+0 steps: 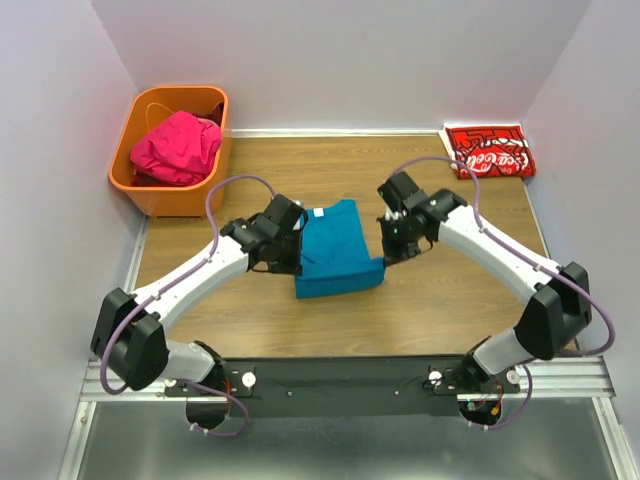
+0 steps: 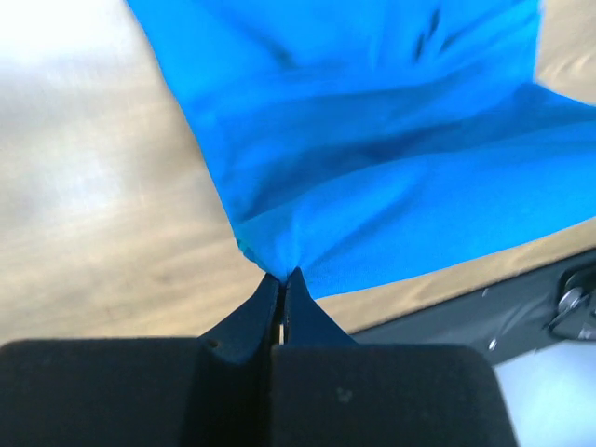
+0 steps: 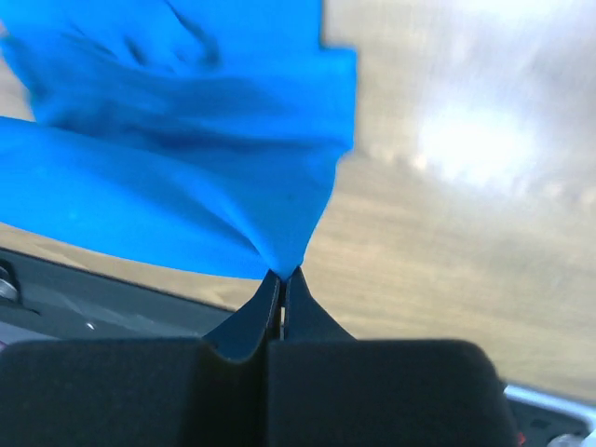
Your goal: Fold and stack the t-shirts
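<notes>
The teal-blue t-shirt (image 1: 338,250) is partly folded at the middle of the wooden table, held between both arms. My left gripper (image 1: 297,262) is shut on its left edge; the cloth (image 2: 372,140) pinches in at the fingertips (image 2: 282,277). My right gripper (image 1: 385,255) is shut on its right corner, and the cloth (image 3: 186,168) runs into the fingertips (image 3: 282,276). The red Coca-Cola t-shirt (image 1: 489,151) lies folded at the far right corner. The magenta-pink t-shirt (image 1: 176,147) sits crumpled in the orange basket (image 1: 152,187).
The orange basket stands at the far left corner against the wall. Purple-white walls close in the table on three sides. A black mounting rail (image 1: 340,385) runs along the near edge.
</notes>
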Action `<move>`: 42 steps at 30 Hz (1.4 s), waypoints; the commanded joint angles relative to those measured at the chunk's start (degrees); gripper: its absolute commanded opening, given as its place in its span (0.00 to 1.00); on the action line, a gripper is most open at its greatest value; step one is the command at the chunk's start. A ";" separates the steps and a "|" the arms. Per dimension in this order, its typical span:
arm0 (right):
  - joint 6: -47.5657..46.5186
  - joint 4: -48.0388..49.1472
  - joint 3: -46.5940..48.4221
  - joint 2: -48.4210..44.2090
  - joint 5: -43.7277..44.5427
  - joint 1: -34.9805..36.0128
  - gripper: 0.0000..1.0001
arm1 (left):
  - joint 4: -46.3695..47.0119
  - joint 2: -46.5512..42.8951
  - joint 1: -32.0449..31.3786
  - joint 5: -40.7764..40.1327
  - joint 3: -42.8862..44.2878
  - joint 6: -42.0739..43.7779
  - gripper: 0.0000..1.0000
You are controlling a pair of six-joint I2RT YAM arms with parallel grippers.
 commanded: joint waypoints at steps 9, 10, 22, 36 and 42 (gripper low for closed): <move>-11.60 -3.61 19.72 10.78 -1.84 -5.94 0.01 | 4.55 3.86 9.54 -0.28 6.87 7.48 0.00; -12.03 -3.61 20.68 11.57 -2.02 -6.55 0.00 | 4.98 3.95 10.06 -0.02 6.95 7.66 0.00; -15.37 -3.26 34.05 22.65 -6.24 -10.78 0.00 | 10.08 10.18 15.86 1.48 12.84 9.68 0.00; -17.93 -0.97 38.03 32.16 -13.78 -14.21 0.00 | 14.48 19.78 19.21 4.90 16.81 12.22 0.00; -17.14 3.85 12.85 16.55 -19.67 -14.03 0.00 | 13.34 7.66 15.09 4.82 4.07 12.58 0.00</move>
